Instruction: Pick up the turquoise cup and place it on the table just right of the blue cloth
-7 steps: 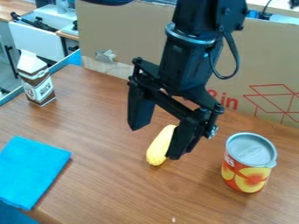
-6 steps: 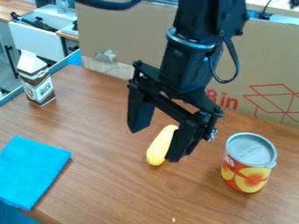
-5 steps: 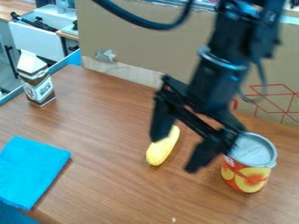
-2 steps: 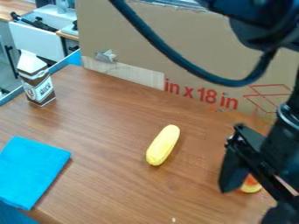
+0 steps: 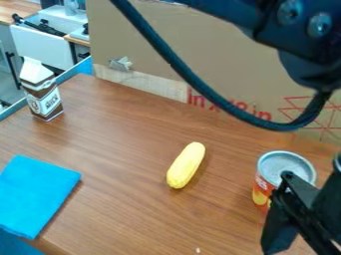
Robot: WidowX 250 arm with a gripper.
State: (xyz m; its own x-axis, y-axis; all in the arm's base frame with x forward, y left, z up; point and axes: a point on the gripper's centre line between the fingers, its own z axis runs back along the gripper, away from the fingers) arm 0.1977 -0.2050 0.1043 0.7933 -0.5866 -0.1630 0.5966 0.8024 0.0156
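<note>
Can (image 5: 286, 168) upright on the table's (image 5: 126, 199) right side, unmoved. I see my gripper (image 5: 303, 219), jaws spread, has swung from yellow vegetable (image 5: 186, 165) to just before the can. Vegetable, blue cloth (image 5: 37, 194), carton (image 5: 44, 94) unshifted.

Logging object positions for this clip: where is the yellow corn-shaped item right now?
In the camera view, the yellow item lies near the middle of the wooden table, between the blue cloth and the can.
</note>
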